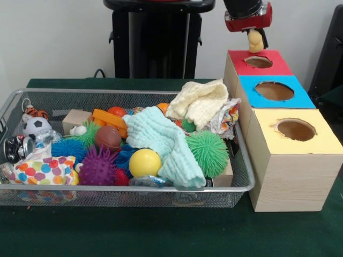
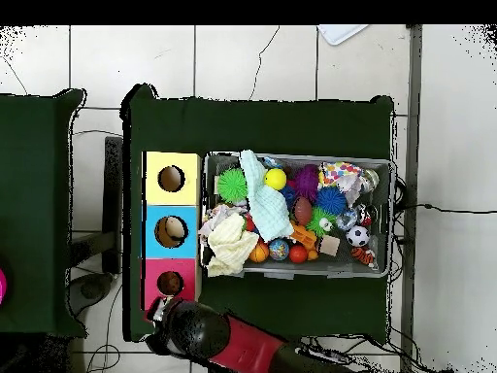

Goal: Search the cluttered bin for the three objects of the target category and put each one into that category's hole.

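The front view shows the gripper [image 1: 256, 40], fingers closed on an upright yellow toy [image 1: 256, 42] above the red-ringed hole [image 1: 259, 62].

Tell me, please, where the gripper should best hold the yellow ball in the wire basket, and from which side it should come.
Probably from straight above, fingers closing across the widest part of the yellow ball. Its top is bare, but the mint cloth presses on one side, the purple spiky ball sits close on the other, and the basket rim blocks the front.
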### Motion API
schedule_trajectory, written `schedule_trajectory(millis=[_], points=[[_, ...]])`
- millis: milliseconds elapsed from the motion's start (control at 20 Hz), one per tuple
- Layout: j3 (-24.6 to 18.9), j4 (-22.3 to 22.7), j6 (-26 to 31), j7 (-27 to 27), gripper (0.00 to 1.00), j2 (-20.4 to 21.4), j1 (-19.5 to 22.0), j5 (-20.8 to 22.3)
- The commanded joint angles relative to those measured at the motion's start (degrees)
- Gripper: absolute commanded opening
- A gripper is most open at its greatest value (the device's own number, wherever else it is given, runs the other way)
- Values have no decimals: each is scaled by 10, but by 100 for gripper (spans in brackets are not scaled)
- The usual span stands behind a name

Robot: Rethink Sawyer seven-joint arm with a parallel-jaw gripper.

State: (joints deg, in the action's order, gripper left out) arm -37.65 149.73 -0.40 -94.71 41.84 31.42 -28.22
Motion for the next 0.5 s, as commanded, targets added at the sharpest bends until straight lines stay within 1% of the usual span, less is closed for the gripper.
schedule_trajectory(millis=[50, 300, 500], points=[[-19, -66, -75, -167, 0, -53, -11, 23], [-14, -73, -109, -185, 0, -58, -12, 55], [-5, -81, -114, -185, 0, -49, -13, 70]])
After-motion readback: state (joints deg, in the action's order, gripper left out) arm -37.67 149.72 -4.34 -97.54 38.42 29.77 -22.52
